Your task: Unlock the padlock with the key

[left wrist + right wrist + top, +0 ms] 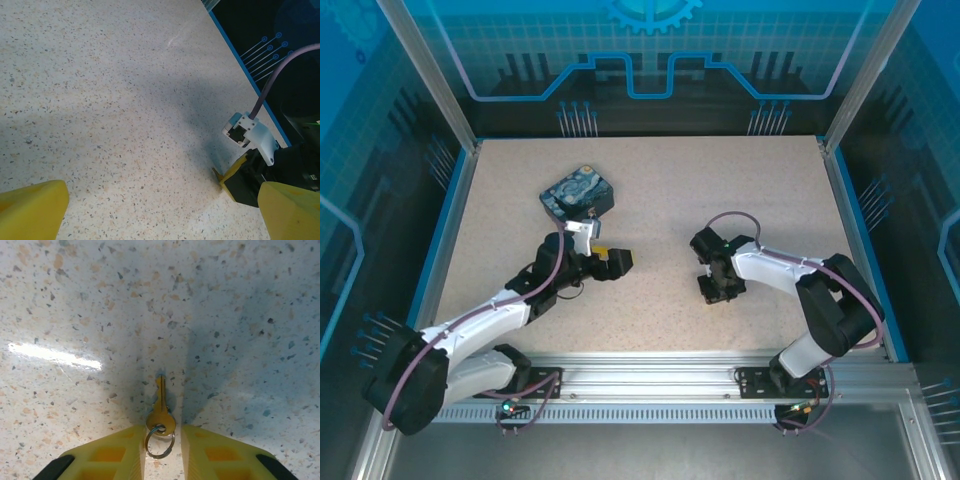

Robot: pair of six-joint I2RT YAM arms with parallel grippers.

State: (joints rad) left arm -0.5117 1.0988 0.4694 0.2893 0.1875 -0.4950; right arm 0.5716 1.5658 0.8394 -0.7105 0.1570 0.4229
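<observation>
Speckled bench (650, 180), flat and hard, inside blue walls. Right gripper (716, 292) is down right of centre, much the nearer arm. Its jaws stand narrowly apart, straddling the key (160, 407) at head and ring, not visibly pinching. Key lies flat, long axis running straight out from the gripper, blade pointing away. Left gripper (162, 200) gapes wide, well apart.

Right wrist view: both yellow fingers (115, 455) of the right claw (163, 432) run off the bottom edge. Whether they touch the key (160, 407) cannot be told.
Left wrist view: left claw (162, 195) fingers clipped at the lower corners.
Top view: bottom corner of the tin (575, 190) covered by the left arm (520, 295). Key under the right claw too small to make out.
</observation>
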